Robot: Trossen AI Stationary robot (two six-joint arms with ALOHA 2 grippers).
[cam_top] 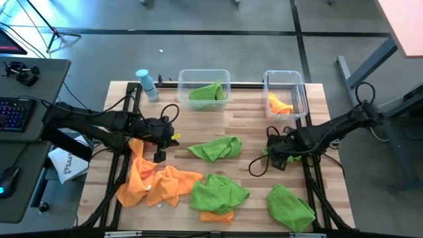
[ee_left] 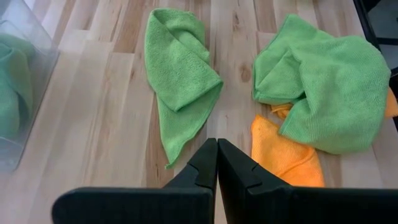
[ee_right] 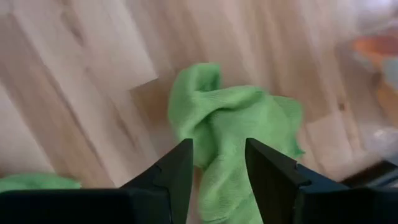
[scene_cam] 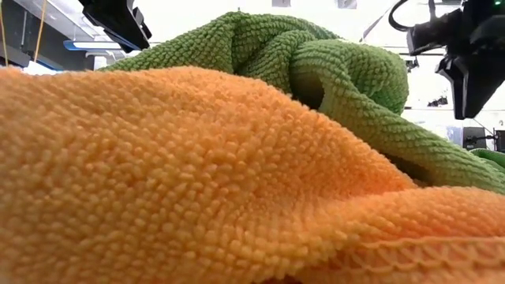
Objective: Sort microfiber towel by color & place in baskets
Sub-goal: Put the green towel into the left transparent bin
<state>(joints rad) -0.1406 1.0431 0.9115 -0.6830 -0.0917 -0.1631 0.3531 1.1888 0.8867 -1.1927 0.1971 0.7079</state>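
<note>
My left gripper (cam_top: 160, 147) (ee_left: 217, 163) is shut on nothing and hovers over the table's left half, beside the orange towel heap (cam_top: 158, 182) (ee_left: 283, 155). My right gripper (cam_top: 274, 157) (ee_right: 219, 163) is open, pointing down over a crumpled green towel (cam_top: 295, 157) (ee_right: 230, 121), one finger on either side of it. The wider basket (cam_top: 203, 74) at the far edge holds a green towel (cam_top: 206, 94). The narrower basket (cam_top: 285, 76) holds an orange towel (cam_top: 279, 104). More green towels lie at the middle (cam_top: 215, 149) (ee_left: 180, 81), the near middle (cam_top: 218, 192) (ee_left: 323, 87) and near right (cam_top: 291, 208). My right gripper stands open over the crumpled green towel (ee_right: 217, 180), which lies on the table and reaches between the fingers in the right wrist view. I cannot tell whether the fingers touch it.
A light-blue bottle (cam_top: 147, 84) stands at the far left, beside the wider basket. A second orange towel (cam_top: 217, 216) pokes out from under the near-middle green one. In the low view an orange towel (scene_cam: 197, 181) and a green one (scene_cam: 316, 71) fill the picture.
</note>
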